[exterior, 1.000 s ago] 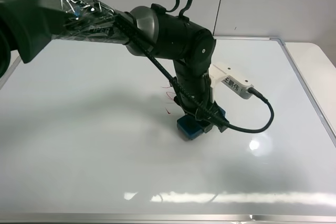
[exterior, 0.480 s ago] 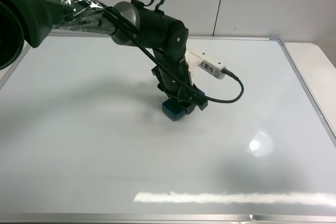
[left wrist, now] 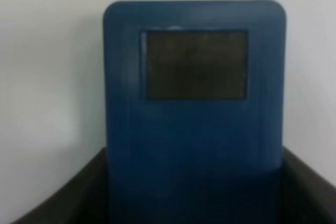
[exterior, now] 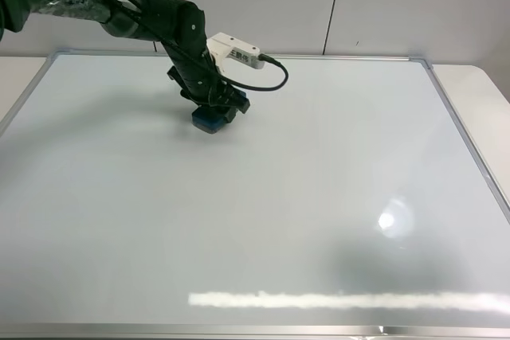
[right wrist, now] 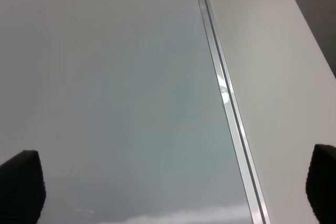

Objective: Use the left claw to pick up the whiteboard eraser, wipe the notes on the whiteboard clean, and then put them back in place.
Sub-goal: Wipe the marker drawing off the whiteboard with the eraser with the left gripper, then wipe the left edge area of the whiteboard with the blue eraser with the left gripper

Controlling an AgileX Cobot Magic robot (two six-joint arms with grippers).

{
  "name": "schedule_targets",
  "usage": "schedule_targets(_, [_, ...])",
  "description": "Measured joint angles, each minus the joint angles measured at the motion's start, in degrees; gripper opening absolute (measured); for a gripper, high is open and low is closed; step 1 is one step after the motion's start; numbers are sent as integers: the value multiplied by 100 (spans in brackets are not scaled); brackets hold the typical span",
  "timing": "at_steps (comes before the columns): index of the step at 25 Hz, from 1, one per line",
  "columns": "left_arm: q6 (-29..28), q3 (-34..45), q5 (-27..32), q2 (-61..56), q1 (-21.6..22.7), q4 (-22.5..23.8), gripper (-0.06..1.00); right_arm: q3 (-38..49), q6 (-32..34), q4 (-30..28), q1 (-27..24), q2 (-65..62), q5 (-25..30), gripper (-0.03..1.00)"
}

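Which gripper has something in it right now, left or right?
The left gripper: it is shut on the blue whiteboard eraser, on the whiteboard. The right gripper is open, nothing between its fingertips.

Standing here, I see a back wall of pale grey-white smooth panels [exterior: 263, 5], evenly lit and matte. A thin dark vertical seam [exterior: 334, 5] divides two of the panels, and a tiny dark speck [exterior: 357, 43] sits just right of it, low on the wall. A white flat-topped bench [exterior: 478, 93] runs up to the wall, with a rounded far corner on the right and a bare patch at the far left [exterior: 20, 69]. Past its right-hand edge lies a dark grey area [right wrist: 315, 3] that I cannot make out.
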Motion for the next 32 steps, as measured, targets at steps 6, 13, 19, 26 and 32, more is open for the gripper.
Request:
schedule_targets(6, [-17, -31, 182, 0, -98, 145, 55, 0, 0, 0, 0, 0, 0, 99])
schedule_targets(13, [-46, -31, 734, -25, -906, 60, 55, 0, 0, 0, 0, 0, 0, 99])
schedule_targets(19, [-180, 11, 1234, -116, -1413, -276, 55, 0, 0, 0, 0, 0, 0, 99])
schedule_targets(26, [-503, 95, 1717, -440, -1426, -161, 55, 0, 0, 0, 0, 0, 0, 99])
schedule_targets(32, [-566, 95, 2061, -902, -922, 96, 55, 0, 0, 0, 0, 0, 0, 99])
